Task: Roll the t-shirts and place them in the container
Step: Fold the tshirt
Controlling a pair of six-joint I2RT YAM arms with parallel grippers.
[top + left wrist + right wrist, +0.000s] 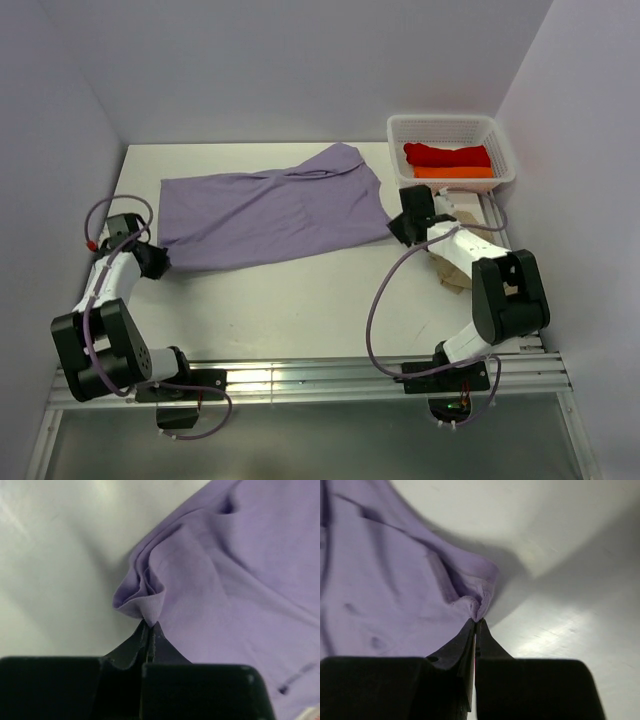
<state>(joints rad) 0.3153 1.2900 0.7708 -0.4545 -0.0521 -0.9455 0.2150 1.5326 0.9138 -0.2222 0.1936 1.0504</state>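
Note:
The lavender t-shirt (270,210) lies spread across the middle of the table. My left gripper (160,262) is shut on its near left corner; in the left wrist view the cloth (210,580) bunches at the pinched tips (149,625). My right gripper (394,228) is shut on its right edge; in the right wrist view the cloth (395,580) puckers at the tips (477,621). The red t-shirt (447,155) and the orange t-shirt (455,172) lie in the basket. The beige t-shirt (448,272) lies partly hidden under my right arm.
The white mesh basket (495,135) stands at the back right corner. Walls close in the table (300,310) at the back and both sides. A metal rail (320,375) runs along the near edge.

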